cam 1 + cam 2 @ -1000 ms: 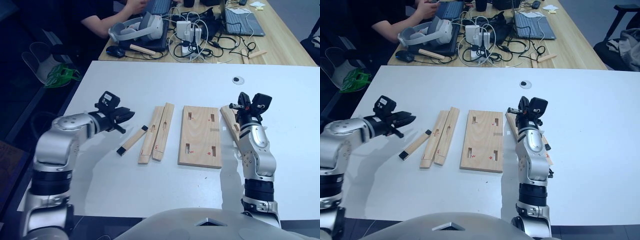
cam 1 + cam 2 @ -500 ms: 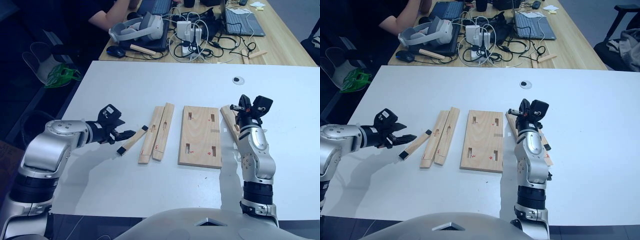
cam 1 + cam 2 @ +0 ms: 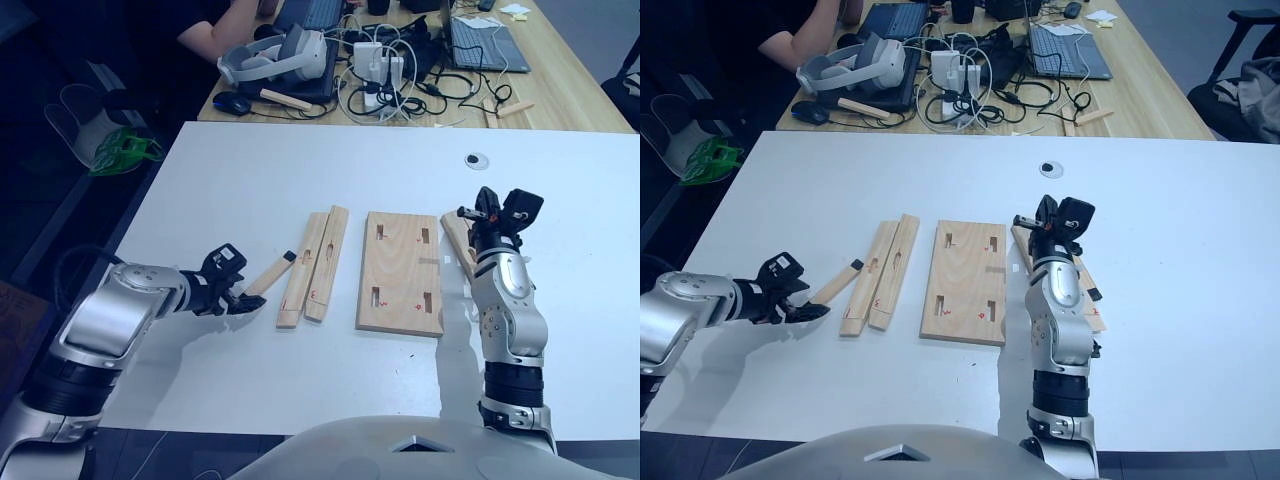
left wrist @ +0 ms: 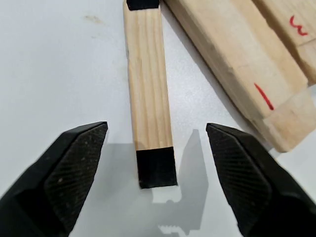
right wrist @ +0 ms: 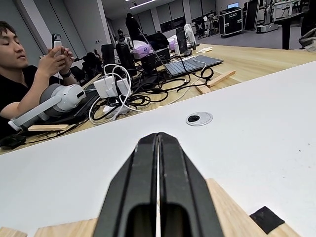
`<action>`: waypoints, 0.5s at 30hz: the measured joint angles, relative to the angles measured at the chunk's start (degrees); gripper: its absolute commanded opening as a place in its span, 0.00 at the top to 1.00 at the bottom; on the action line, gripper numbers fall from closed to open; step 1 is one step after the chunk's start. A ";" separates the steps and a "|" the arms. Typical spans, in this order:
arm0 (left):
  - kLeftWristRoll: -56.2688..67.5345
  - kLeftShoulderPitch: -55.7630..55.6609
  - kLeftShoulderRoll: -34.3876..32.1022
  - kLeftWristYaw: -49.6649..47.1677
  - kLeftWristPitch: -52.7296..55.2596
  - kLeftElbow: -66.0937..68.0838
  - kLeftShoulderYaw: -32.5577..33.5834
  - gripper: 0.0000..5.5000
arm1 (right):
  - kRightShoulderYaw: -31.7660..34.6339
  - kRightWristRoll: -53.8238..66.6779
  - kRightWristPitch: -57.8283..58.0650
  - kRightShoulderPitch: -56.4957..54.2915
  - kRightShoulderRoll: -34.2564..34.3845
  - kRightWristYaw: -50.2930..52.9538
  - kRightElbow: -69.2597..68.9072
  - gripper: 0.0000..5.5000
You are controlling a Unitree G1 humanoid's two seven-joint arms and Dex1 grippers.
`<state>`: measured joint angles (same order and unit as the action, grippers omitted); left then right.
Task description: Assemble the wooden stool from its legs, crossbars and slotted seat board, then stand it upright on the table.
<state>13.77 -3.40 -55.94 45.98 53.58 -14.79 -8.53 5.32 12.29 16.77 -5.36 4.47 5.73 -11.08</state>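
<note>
Laminate, white and smooth, covers the table (image 3: 300, 170) that carries all the stool parts. Beyond both sets of jaws we see a pale wooden desk (image 3: 560, 95) butted against its far edge, with a white headset (image 3: 275, 55), a tangle of cables (image 3: 385, 80) and a laptop (image 3: 480, 40) on it, and an open workroom behind.

The slotted seat board (image 3: 400, 272) is the biggest part, a flat rectangle of light, fine-grained wood with four small rectangular slots near its corners. It lies flat between the two grippers, much nearer the right jaws than the left.

Two long legs (image 3: 315, 265) lie side by side and touching, between the board and the left jaws. They are square-cut, notched along their length, with red marks drawn on them.

More light wood strips (image 3: 458, 240) lie flat under the right gripper (image 5: 158, 148), one with a black patch at its end. Its two black fingers are pressed together with only a thin seam between them, holding nothing. They do not touch the wood.

A short crossbar (image 4: 148, 94) of straight-grained wood with black ends lies flat just beside the legs. The left gripper (image 3: 243, 298) is low over the table with its jaws spread wide, and the bar's near black end sits between them, a gap on each side. The pads (image 4: 74, 163) are black and finely ribbed.

A small round grommet (image 3: 477, 159) is set in the table beyond the right jaws
</note>
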 measured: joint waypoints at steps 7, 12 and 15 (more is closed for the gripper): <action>-1.81 0.90 -0.46 1.03 -2.47 2.58 -1.02 0.41 | -1.92 -0.34 -2.28 0.03 0.04 1.52 0.36 1.00; -0.83 1.05 -0.21 1.73 -2.21 4.24 -0.24 0.52 | -2.48 -0.26 -3.26 0.18 0.05 2.45 0.78 1.00; -0.59 1.33 0.59 0.88 -1.13 4.23 0.79 0.60 | -2.52 0.26 -3.70 0.19 0.06 2.72 0.94 1.00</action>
<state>13.18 -2.07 -55.34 46.86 52.45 -10.55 -7.74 2.81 12.55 13.07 -5.17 4.53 8.45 -10.14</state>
